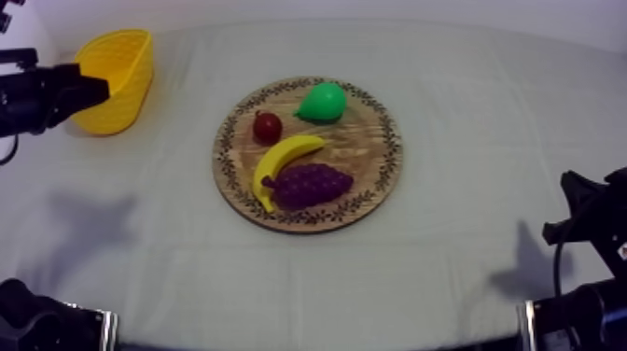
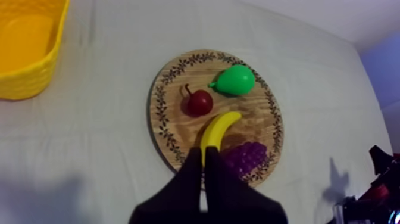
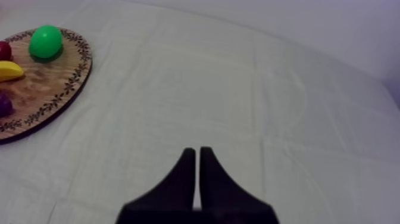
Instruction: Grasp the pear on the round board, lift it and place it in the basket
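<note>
The green pear (image 1: 324, 101) lies on the far side of the round wooden board (image 1: 373, 182), beside a small red fruit (image 1: 268, 127), a banana (image 1: 285, 163) and a bunch of grapes (image 1: 311, 184). The yellow basket (image 1: 117, 79) stands at the far left. My left gripper (image 1: 98, 91) hovers in front of the basket; its wrist view shows it (image 2: 202, 154) shut on nothing, with the pear (image 2: 236, 80) and the basket (image 2: 27, 47) ahead of it. My right gripper (image 3: 197, 154) is also shut on nothing, over bare cloth to the right of the pear (image 3: 46, 41).
My right arm (image 1: 592, 210) sits low at the table's right edge. Wide stretches of cloth lie between the board and the basket, and to the right of the board (image 3: 65, 83).
</note>
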